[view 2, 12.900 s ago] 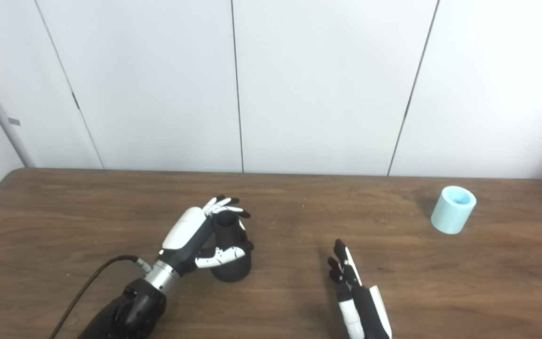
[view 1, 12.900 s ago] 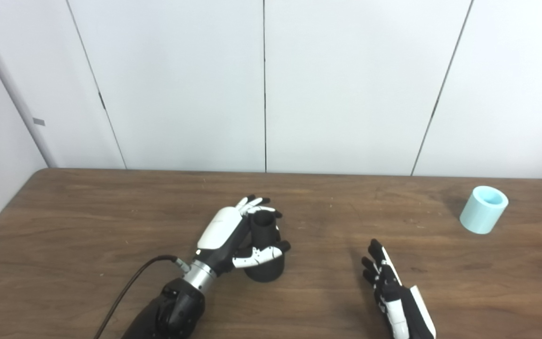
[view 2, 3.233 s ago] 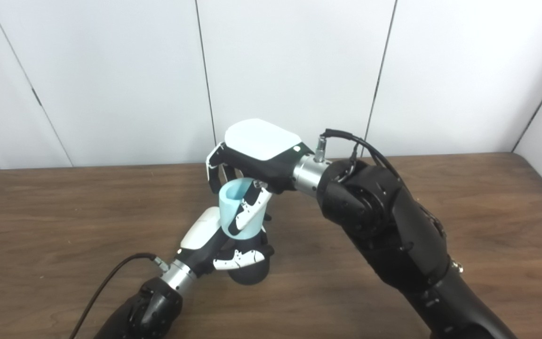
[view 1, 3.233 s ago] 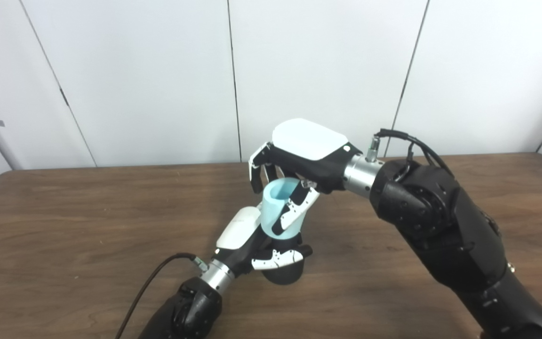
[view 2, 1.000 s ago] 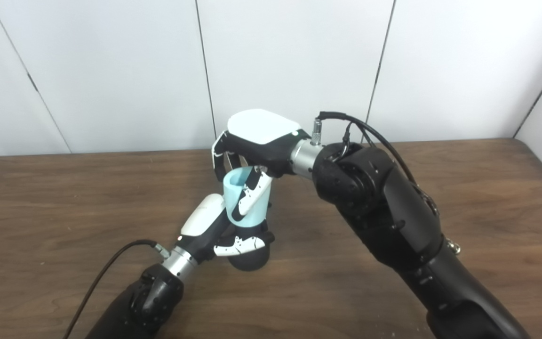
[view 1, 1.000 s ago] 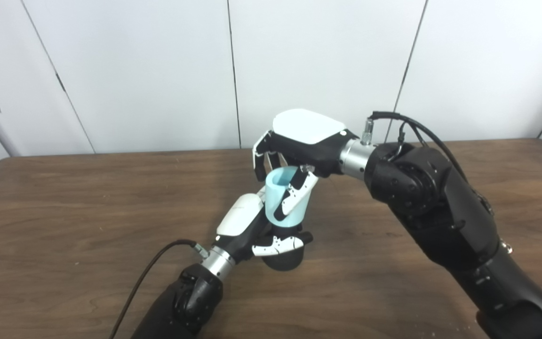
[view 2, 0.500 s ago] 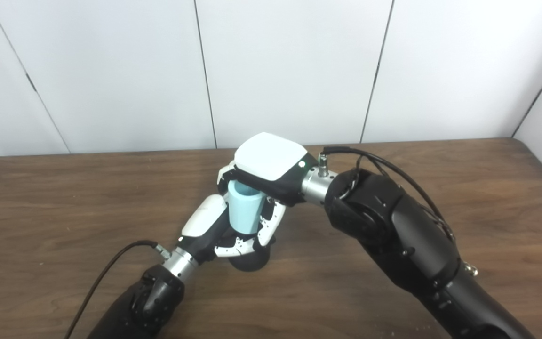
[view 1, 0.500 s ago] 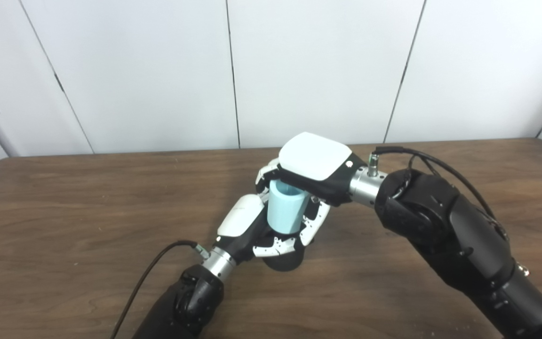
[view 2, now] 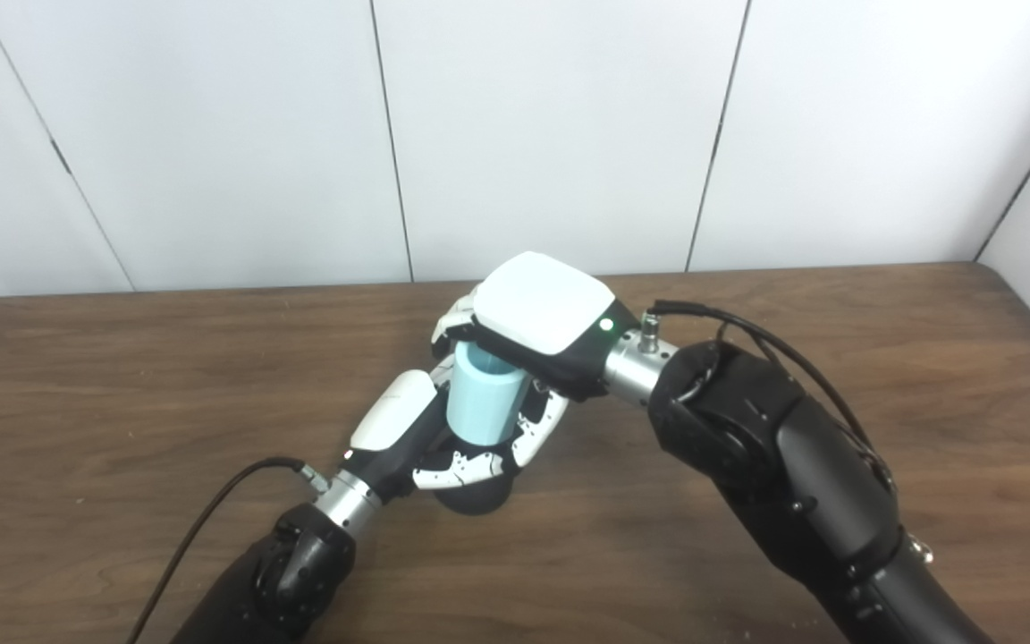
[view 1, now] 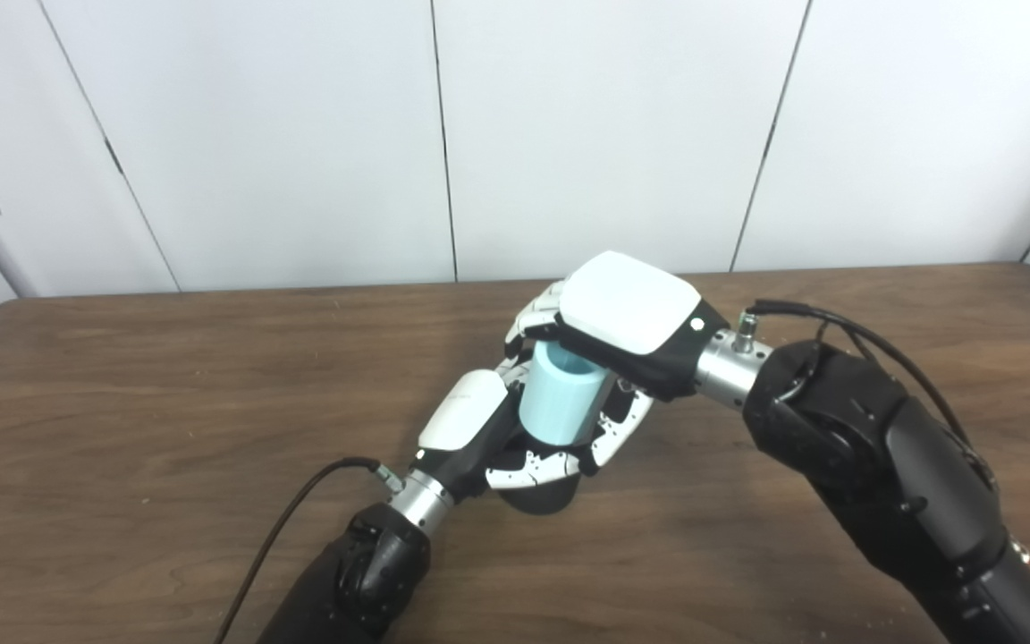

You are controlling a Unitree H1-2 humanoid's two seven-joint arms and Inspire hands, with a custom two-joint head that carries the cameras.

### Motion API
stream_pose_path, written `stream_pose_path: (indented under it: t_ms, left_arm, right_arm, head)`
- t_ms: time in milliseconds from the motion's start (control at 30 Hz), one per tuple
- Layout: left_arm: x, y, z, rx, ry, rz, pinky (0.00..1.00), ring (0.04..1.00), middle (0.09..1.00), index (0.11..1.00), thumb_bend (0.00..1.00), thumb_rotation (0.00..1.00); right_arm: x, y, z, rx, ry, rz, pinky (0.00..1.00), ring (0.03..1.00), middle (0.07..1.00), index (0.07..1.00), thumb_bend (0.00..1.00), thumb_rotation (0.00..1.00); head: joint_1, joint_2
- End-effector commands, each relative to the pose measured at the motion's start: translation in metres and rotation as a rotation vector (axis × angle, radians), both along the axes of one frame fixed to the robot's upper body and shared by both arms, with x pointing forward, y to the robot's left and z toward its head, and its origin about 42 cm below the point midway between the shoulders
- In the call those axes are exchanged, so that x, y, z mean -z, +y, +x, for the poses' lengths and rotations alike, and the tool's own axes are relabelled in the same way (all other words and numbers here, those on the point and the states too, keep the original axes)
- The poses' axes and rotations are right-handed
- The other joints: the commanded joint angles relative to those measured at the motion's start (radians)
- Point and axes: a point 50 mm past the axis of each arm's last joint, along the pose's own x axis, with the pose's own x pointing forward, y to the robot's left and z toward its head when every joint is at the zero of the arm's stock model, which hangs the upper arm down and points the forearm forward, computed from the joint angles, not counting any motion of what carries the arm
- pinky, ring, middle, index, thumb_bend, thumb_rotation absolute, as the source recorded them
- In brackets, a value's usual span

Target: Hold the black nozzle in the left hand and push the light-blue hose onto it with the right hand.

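Hose (view 1: 560,402) sits between right-hand fingers (view 1: 612,429) — atop the nozzle (view 1: 544,492).

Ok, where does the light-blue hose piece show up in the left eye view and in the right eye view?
Left eye view: the light-blue hose sits just right of centre, under the right robot hand.
Right eye view: the same hose sits just left of centre.
Shared landmark: the black nozzle, directly below the hose in both views and held by the left robot hand.
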Motion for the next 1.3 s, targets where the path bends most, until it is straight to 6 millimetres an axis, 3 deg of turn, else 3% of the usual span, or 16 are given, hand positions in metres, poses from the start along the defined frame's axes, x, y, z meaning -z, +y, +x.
stream_pose_path:
  t_ms: [0, 400, 1000, 1267]
  left_arm:
    - [0.136, 0.014, -0.115, -0.043, 0.439, 0.064, 0.99, 0.904, 0.74, 0.336, 0.48, 0.78]
    - [0.136, 0.014, -0.114, -0.045, 0.44, 0.056, 0.99, 0.904, 0.74, 0.341, 0.48, 0.79]
    - [0.136, 0.014, -0.115, -0.044, 0.441, 0.056, 0.99, 0.904, 0.74, 0.336, 0.48, 0.79]
    - [0.134, 0.015, -0.113, -0.045, 0.442, 0.046, 0.98, 0.904, 0.74, 0.371, 0.5, 0.78]
  right_arm:
    - [-0.043, -0.01, -0.012, -0.057, -0.21, 0.055, 0.74, 0.772, 0.777, 0.711, 0.84, 0.29]
    - [-0.039, -0.022, -0.015, -0.199, -0.322, 0.196, 0.82, 0.827, 0.814, 0.739, 0.79, 0.21]
    - [-0.049, -0.032, -0.017, -0.258, -0.417, 0.267, 0.83, 0.824, 0.842, 0.787, 0.72, 0.21]
    - [-0.041, -0.044, -0.024, -0.219, -0.36, 0.294, 0.78, 0.814, 0.841, 0.783, 0.7, 0.17]
  head:
    - [-0.001, 0.001]
    - [-0.001, 0.001]
    - [0.004, 0.005]
    - [0.005, 0.005]
